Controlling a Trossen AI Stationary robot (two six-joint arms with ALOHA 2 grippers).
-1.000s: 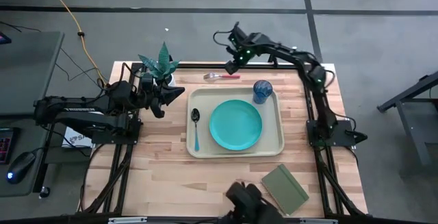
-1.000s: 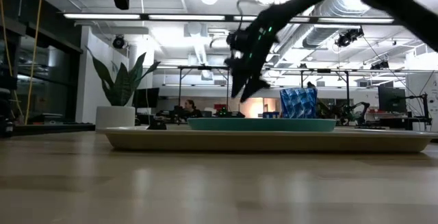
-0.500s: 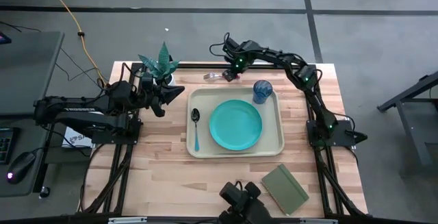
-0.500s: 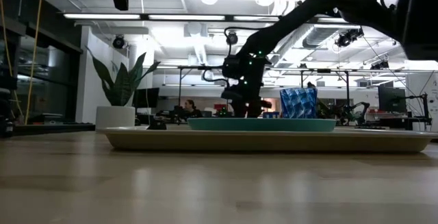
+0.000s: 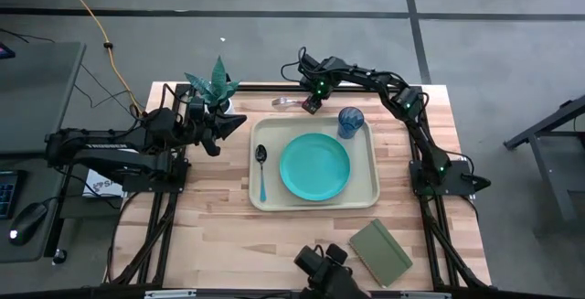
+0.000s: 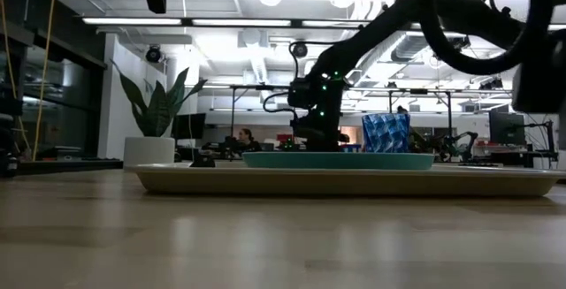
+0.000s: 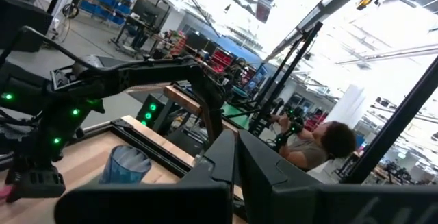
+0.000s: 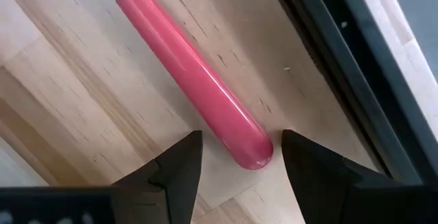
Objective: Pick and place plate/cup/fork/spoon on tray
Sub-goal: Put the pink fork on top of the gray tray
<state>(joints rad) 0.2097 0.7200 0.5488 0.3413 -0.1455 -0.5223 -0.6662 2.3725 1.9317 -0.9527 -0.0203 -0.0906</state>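
Note:
The beige tray (image 5: 373,185) holds the turquoise plate (image 5: 314,167), the blue cup (image 5: 350,121) at its far right corner and the blue-handled spoon (image 5: 261,173) along its left side. The fork (image 5: 285,101) lies flat on the table just beyond the tray's far rim. Its red handle (image 8: 191,66) points toward the table's right. My right gripper (image 5: 312,105) is low over the handle's free end and open. Its fingers point down and stand on either side of that end (image 8: 252,152) without touching it. My left gripper (image 5: 224,123) is shut and empty, left of the tray.
A potted plant (image 5: 217,84) stands at the far left beside my left gripper. A dark green notebook (image 5: 380,251) lies at the near right. A dark device (image 5: 324,267) sits at the near edge. The table's black far frame (image 8: 342,80) runs close behind the fork.
My right gripper has come down from above the table's far edge and a little toward the near edge. It has tipped to point down and now stands low over the fork's handle end. The fork has not moved.

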